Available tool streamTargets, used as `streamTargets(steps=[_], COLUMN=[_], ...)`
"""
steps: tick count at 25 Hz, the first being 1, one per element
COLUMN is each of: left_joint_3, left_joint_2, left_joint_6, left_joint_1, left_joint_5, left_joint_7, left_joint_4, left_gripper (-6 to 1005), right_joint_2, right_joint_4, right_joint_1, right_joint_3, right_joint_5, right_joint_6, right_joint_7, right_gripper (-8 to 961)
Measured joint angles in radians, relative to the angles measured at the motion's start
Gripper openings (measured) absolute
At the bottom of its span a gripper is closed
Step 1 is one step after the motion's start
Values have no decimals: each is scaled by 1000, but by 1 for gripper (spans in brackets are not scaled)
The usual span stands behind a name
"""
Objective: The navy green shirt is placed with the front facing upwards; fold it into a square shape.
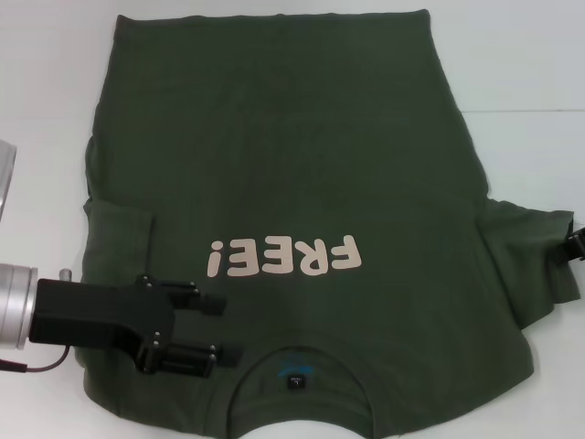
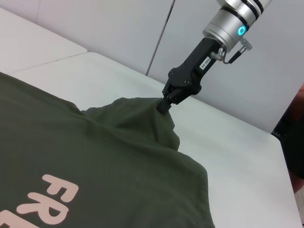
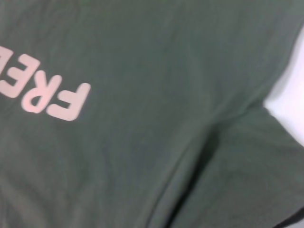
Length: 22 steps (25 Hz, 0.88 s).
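- The shirt (image 1: 292, 174) lies front-up on the white bench (image 1: 530, 64), collar nearest the robot, hem at the far edge; the pale "FREE!" print (image 1: 285, 258) reads upside down in the head view.
- The collar (image 1: 300, 366) with a small inner tag (image 1: 296, 380) appears only in the head view.
- Left end effector (image 1: 222, 326): the head view shows it lying low over the shirt's left shoulder area, just beside the collar, its two fingers (image 1: 187, 359) standing well apart with nothing gripped between them.
- On that same side the head view shows the left sleeve (image 1: 119, 242) folded inward onto the body of the shirt.
- Right end effector (image 2: 164, 106): the head view catches only a dark sliver of it at the frame edge, at the tip of the right sleeve (image 1: 535, 261). The left wrist view gives it in full: fingers pinched closed on the sleeve fabric, which is drawn up into a peak off the bench.
- The right wrist view shows only cloth at close range: part of the print (image 3: 50, 97), a seam fold and a corner of the bench (image 3: 289, 99). No fingers appear there.
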<state>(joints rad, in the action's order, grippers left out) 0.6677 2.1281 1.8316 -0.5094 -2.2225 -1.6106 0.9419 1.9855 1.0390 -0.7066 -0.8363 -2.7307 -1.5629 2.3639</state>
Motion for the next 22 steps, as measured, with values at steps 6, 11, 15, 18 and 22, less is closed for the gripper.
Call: streamTargets(steps=[6,11,15,18,22], left_joint_3=[3,4,4,4,4], left_joint_2=[0,-1,1,2,3], left_joint_6=[-1,3,4,4,5], left_joint_1=[-4,-9,-12,-13,-14], left_joint_5=[0,1,-1,-3,-3], left_joint_7=[-5,-7,-8,-8,-8], left_joint_4=[-2,-2,-2,-2,-2], left_gripper=[788,788,788,788,787], right_joint_2=[-23,-34,-41,-46,-51], right_joint_4=[2,7,12,14,15], right_joint_1=[25,45,56,60,64], right_joint_3=[18,19,25,42,54], right_joint_5=[0,-2,-3,-5,-5], right_joint_6=[-2,-2,-2,-2,5], right_joint_7=[-3,-4,-5,-5,-5], right_gripper=[35,35,36,36,37])
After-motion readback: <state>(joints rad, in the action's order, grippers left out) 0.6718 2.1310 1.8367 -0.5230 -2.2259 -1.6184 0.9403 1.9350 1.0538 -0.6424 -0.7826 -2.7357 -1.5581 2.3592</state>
